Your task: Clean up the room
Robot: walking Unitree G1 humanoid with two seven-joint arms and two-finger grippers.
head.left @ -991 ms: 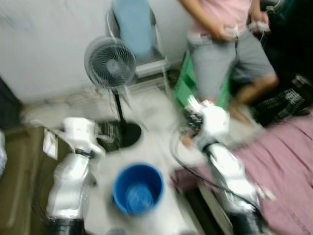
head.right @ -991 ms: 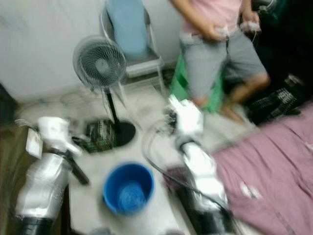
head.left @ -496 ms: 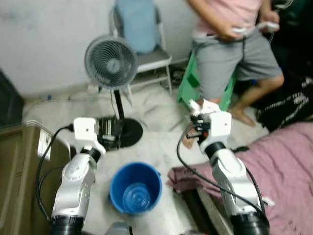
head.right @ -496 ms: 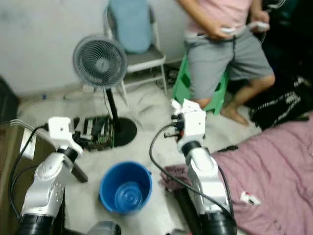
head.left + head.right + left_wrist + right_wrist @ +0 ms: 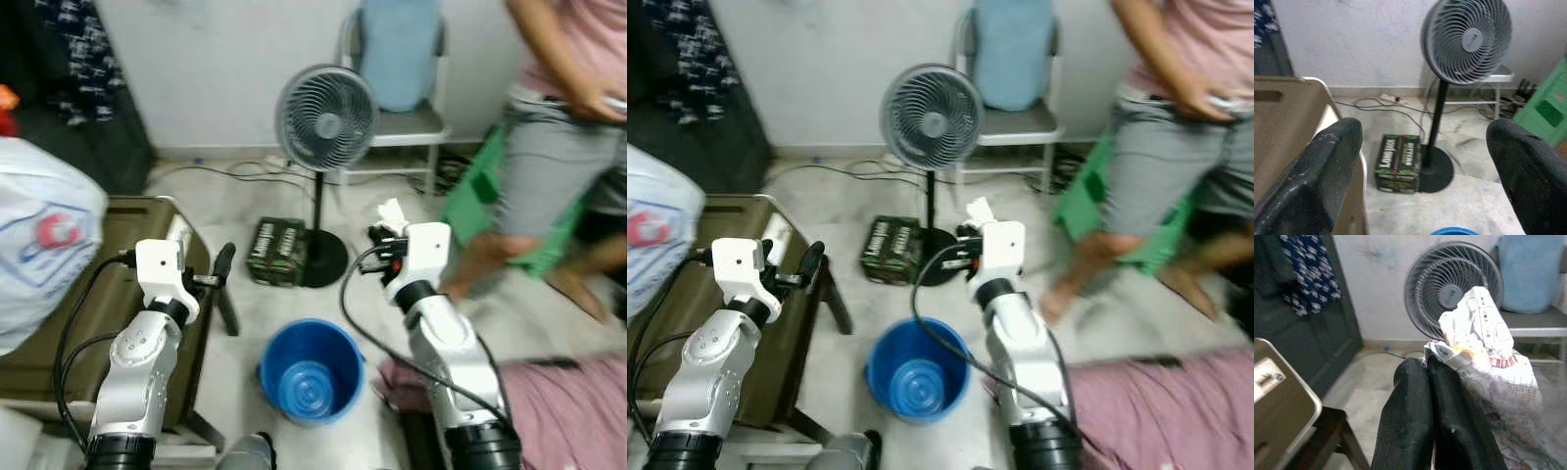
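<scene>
The crumpled wrapper [image 5: 1484, 328] is clamped between the closed fingers of the right gripper [image 5: 1426, 363], raised above the floor in front of the pedestal fan [image 5: 326, 117]. A blue bucket [image 5: 312, 369] stands on the floor below, between both arms. The left gripper [image 5: 221, 262] is released, fingers spread, beside a brown case [image 5: 98, 284]. A green box [image 5: 1398, 161] lies touching the fan base. A person [image 5: 1176, 147] stands at right.

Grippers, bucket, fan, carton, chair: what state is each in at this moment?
Right gripper: shut on a crumpled wrapper.
Left gripper: open, holding nothing.
Blue bucket: upright, nothing visible inside.
Pedestal fan: standing upright.
Green carton: lying flat beside the fan's base.
Chair: upright against the wall.
</scene>
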